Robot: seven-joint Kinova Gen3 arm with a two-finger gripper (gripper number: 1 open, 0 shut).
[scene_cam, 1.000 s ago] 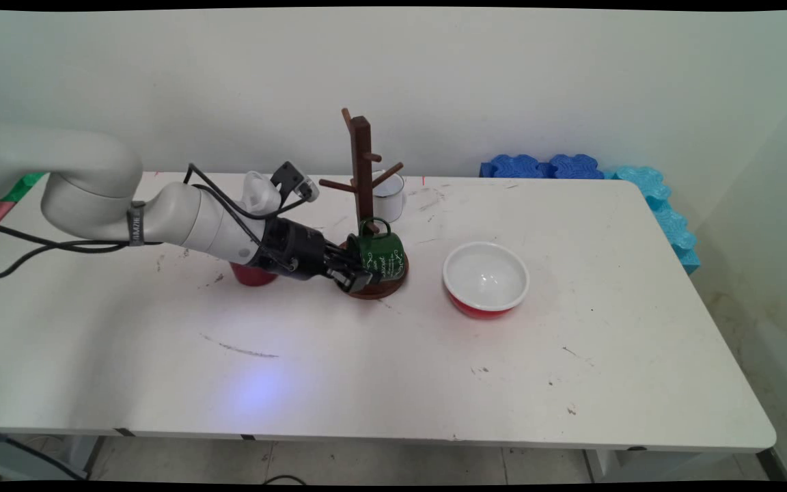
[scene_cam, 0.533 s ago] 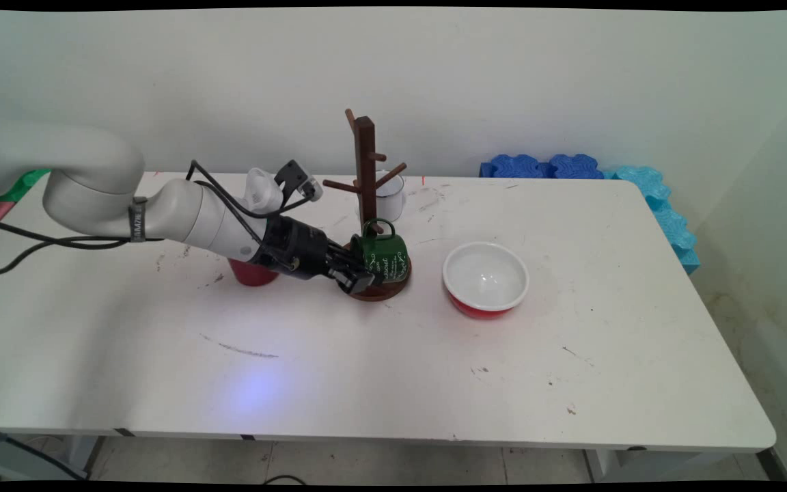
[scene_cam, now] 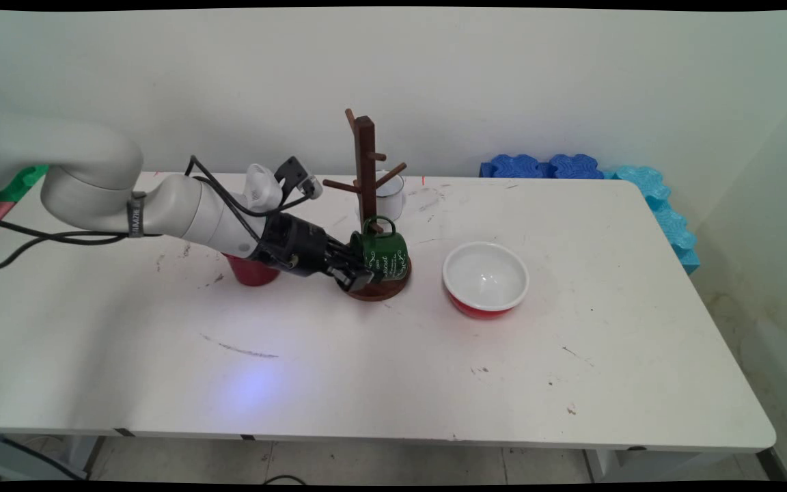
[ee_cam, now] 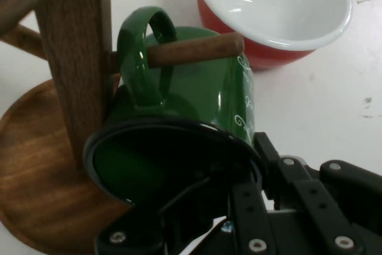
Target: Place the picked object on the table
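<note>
- Green mug hung by its handle on a low peg of the wooden mug tree, tipped on its side, mouth turned toward the claw.
- Claw clamped on the mug's rim: one finger inside the dark mouth, the other outside against the wall, as seen in the hand view; fingers closed down to the thickness of the rim.
- Peg passing through the handle loop, just beyond the claw's tips; peg's root hidden behind the handle.
- Tree's round base lying under and to the side of the claw, partly covered by the mug and the black linkage, cut off at the hand view's edge.
- Inner finger mostly lost in the mug's shadowed interior; its tip hard to make out.
- Red bowl with white inside further out past the mug, apart from the tree's base; cut off at the top of the hand view.
- Red cup behind the claw, beneath the wrist, largely hidden by the arm.
- White enamel mug beyond the tree's post, partly screened by post and pegs.
- Pale script on the green mug's side too small to read.
</note>
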